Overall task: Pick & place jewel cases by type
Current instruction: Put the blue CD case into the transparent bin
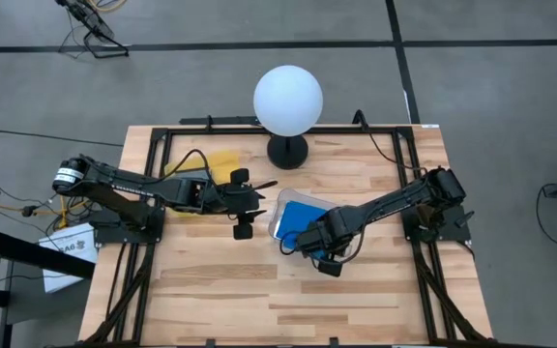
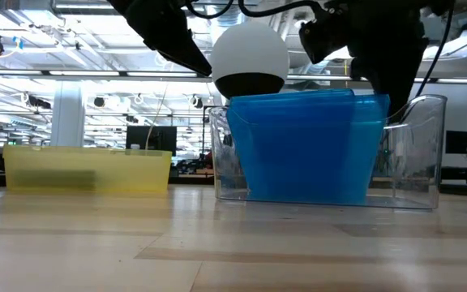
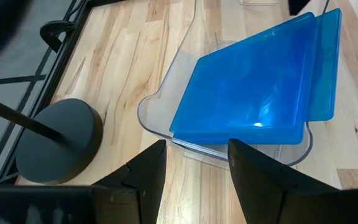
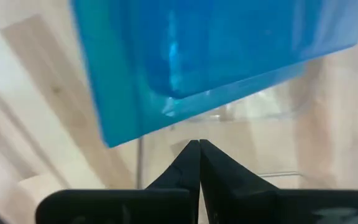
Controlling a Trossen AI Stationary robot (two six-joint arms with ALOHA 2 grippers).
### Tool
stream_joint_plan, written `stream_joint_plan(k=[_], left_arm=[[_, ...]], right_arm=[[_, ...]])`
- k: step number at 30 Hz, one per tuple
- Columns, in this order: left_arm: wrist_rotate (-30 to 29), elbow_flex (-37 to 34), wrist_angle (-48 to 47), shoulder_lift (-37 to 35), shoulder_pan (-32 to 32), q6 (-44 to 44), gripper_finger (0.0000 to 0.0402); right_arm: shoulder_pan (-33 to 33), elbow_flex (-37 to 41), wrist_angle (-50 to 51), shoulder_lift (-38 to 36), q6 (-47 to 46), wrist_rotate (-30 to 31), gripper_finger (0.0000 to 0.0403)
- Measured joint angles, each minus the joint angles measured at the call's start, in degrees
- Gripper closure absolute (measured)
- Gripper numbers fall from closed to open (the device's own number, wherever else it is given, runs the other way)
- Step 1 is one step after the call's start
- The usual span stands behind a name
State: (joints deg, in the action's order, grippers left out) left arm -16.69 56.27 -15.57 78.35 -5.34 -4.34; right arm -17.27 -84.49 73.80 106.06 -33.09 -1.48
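Two blue jewel cases (image 3: pixel 253 81) lie stacked and slightly offset in a clear plastic tray (image 3: pixel 157 112), tilted against its wall; the low view shows them (image 2: pixel 306 146) leaning inside the tray (image 2: pixel 428 154). My left gripper (image 3: pixel 194 149) hovers open to the tray's left (image 1: pixel 249 205), pointing slantwise down at it with nothing between its fingers. My right gripper (image 4: pixel 199 143) is shut and points straight down at the tray's near right side (image 1: pixel 319 249), just beside the edge of the blue cases (image 4: pixel 166 112). My right gripper's shut fingertips stand by the clear tray's wall (image 4: pixel 241 115), just off the blue cases' edge. Whether they touch the tray or a case I cannot tell.
A yellow shallow tray (image 1: pixel 219 162) sits at the far left behind my left arm. A lamp with a white globe (image 1: pixel 288 100) and a dark round base (image 1: pixel 286 152) stands at the far middle. Bare wooden tabletop (image 1: pixel 259 300) spreads along the near side.
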Motion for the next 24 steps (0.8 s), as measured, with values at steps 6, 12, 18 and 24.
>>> stream_joint_plan(k=[6, 12, 18, 24], left_arm=[[0.0, 0.0, 0.0, 0.0, 0.0, 0.3, 0.0235], [0.0, 0.0, 0.0, 0.0, 0.0, 0.3, 0.0235], [0.0, 0.0, 0.0, 0.0, 0.0, 0.3, 0.0235], [0.0, 0.0, 0.0, 0.0, 0.0, 0.4, 0.0235]], right_arm=[[0.0, 0.0, -2.2, 0.1, -0.5, -1.6, 0.0403], [0.1, 1.8, -8.0, 0.1, -0.5, -1.6, 0.0403], [0.0, 2.3, -11.0, 0.2, -0.5, 1.0, 0.0403], [0.0, 2.3, -11.2, 0.1, -0.9, 3.0, 0.0403]])
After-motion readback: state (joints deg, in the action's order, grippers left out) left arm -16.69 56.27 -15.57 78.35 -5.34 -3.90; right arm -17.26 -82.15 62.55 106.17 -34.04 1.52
